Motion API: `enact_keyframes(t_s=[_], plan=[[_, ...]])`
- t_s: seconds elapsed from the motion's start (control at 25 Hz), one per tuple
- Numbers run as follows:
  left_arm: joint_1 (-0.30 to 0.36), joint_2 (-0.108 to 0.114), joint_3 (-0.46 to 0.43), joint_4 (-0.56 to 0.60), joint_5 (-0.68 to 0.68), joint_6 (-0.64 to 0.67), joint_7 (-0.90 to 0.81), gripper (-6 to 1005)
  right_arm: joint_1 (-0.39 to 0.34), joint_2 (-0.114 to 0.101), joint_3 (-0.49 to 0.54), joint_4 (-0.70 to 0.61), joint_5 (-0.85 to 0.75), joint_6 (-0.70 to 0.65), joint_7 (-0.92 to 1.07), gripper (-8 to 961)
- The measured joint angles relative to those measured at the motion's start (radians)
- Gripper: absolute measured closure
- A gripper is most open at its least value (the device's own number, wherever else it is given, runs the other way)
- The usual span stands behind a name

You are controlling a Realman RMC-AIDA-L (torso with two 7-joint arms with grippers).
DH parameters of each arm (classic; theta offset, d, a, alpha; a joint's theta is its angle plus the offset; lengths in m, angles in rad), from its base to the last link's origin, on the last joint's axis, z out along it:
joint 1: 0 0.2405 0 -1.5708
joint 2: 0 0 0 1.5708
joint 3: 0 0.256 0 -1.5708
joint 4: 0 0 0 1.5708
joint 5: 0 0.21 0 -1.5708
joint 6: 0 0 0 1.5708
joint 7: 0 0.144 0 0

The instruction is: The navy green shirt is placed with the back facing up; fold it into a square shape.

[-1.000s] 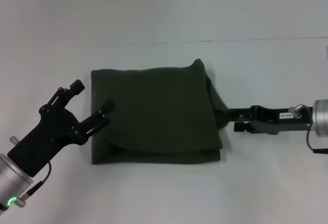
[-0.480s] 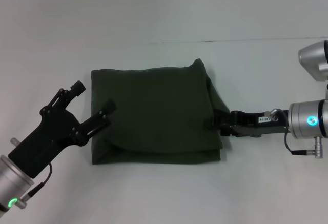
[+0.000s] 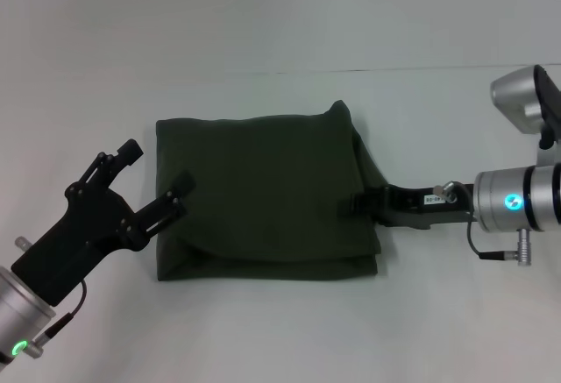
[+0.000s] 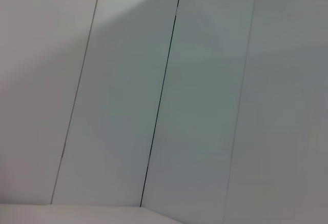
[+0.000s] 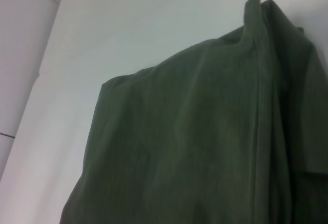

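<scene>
With the soft dark olive-green folded shirt (image 3: 263, 197) nearly square on the white tabletop (image 3: 280, 24), the right gripper (image 3: 352, 207), fingers unreadable, tidies its three-o'clock edge; next, tucking the bulge, while the open left gripper (image 3: 156, 176) hovers at nine o'clock.

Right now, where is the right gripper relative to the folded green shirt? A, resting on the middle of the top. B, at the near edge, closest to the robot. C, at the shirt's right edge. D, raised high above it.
C: in the head view the right gripper reaches in from the right and meets the shirt at its right edge.
</scene>
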Motion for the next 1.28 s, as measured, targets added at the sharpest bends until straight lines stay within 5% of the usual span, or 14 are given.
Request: enact_keyframes(t_s=[0.44, 0.64, 1.28], plan=[[0.000, 0.000, 0.000, 0.001, -0.001, 0.001, 0.001, 50, -0.012, 0.010, 0.009, -0.008, 0.005, 0.015, -0.010, 652], [0.000, 0.000, 0.000, 0.000, 0.001, 0.001, 0.001, 51, -0.041, 0.011, 0.050, -0.014, 0.007, 0.008, -0.036, 877], [0.000, 0.000, 0.000, -0.002, 0.003, 0.011, 0.001, 52, -0.091, 0.020, 0.125, -0.032, 0.009, -0.077, -0.101, 861]])
